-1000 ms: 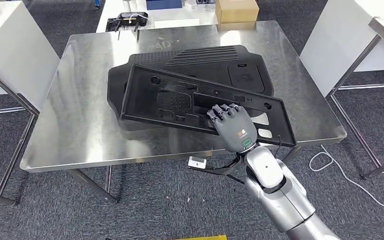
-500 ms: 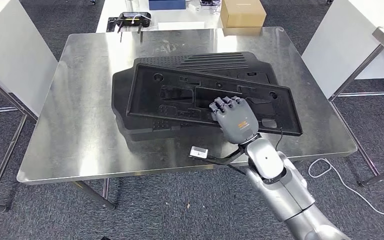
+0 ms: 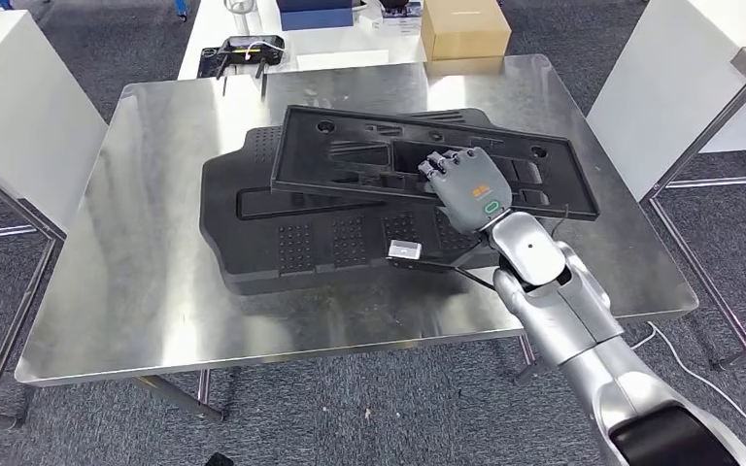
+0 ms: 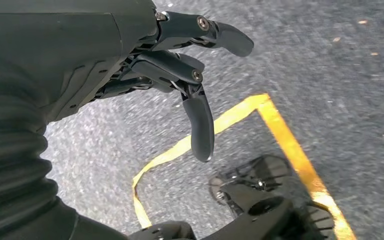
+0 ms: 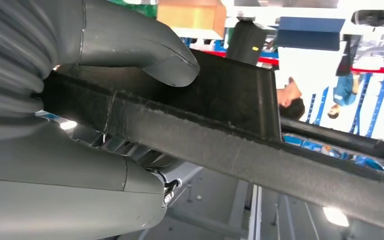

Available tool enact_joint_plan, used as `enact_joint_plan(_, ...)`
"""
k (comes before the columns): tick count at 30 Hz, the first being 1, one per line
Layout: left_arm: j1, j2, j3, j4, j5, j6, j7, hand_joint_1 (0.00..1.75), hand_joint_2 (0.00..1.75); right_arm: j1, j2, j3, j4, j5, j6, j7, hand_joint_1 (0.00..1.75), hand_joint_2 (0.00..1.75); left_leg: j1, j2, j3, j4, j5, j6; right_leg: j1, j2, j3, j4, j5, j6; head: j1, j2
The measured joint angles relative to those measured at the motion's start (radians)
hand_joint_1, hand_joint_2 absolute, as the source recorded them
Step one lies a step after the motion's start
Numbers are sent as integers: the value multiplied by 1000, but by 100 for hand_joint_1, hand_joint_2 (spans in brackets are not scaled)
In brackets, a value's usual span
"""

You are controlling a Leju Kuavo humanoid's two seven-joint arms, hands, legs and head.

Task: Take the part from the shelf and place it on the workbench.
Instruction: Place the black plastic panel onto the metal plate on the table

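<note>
Right hand (image 3: 466, 183) gripping part (image 3: 369, 155) (near edge), above workbench (image 3: 136, 262)

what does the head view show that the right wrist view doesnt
Head view alone: the whole steel workbench, the larger black part lying flat on it, the cardboard box beyond, and the silver right arm.

Right wrist view alone: the thick grey thumb pressed on one face of the panel's edge with the rest of the hand on the other face, and people in the background.

Both: the right hand gripping the black rectangular panel, held tilted above the larger part.
</note>
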Motion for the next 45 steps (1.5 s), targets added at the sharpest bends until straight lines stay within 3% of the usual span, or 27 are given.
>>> enact_joint_plan(2,-1,-1,0,0,0,0,1,0,175,-15,9,11,32,-17,4,-22,175,175,2,2,-82,131,-35,-4,1,0,16,0,-12,-9,-1,0)
enact_joint_plan(3,-1,-1,0,0,0,0,3,0,175,-19,13,17,46,-24,5,-32,175,175,2,3,-109,159,-29,-5,2,1,25,0,-18,-10,-1,0)
enact_joint_plan(4,-1,-1,0,0,-1,0,4,0,175,-24,17,23,58,-32,5,-42,175,175,2,3,-118,148,-3,-5,2,2,34,0,-25,-9,-2,0)
enact_joint_plan(6,-3,0,0,0,-2,0,6,0,175,-38,28,36,83,-48,6,-62,175,175,2,4,-83,26,91,-2,1,5,55,1,-41,-3,-2,0)
enact_joint_plan(8,-8,1,0,0,-2,0,5,0,175,-59,36,52,106,-63,6,-80,175,175,0,5,-32,-90,145,4,6,7,65,4,-54,8,-1,0)
enact_joint_plan(10,-13,-1,-1,0,-5,1,4,0,175,-78,43,66,124,-77,7,-99,175,175,0,3,-13,-126,145,9,12,8,64,6,-60,14,-1,0)
enact_joint_plan(16,-20,-6,-1,0,-19,15,9,0,175,-104,67,110,168,-111,13,-134,175,175,-1,-9,-18,-132,142,18,11,0,70,-13,-60,15,0,0)
enact_joint_plan(20,-21,-8,-1,0,-22,2,9,0,175,-111,87,134,196,-112,13,-112,0,0,-2,-10,-18,-132,139,23,11,-2,71,-18,-59,16,0,0)
enact_joint_plan(25,-20,-8,-1,0,-27,3,7,0,175,-117,92,151,230,-109,7,-77,0,0,-3,-10,-18,-131,141,27,11,-2,70,-19,-56,21,0,0)
enact_joint_plan(29,-18,-6,-1,0,-17,4,7,0,0,-120,91,157,248,-92,2,-51,0,0,-2,-9,-17,-131,142,29,12,-2,70,-18,-55,23,0,0)
enact_joint_plan(37,-15,-6,-1,0,-2,18,8,0,0,-123,92,164,276,-62,6,2,0,0,-1,-9,-16,-132,143,29,14,-2,69,-16,-55,23,0,0)
enact_joint_plan(45,-14,-6,-1,0,1,21,11,0,0,-123,93,160,290,-105,39,-11,0,0,0,-9,-16,-132,143,29,14,-2,69,-16,-55,23,0,0)
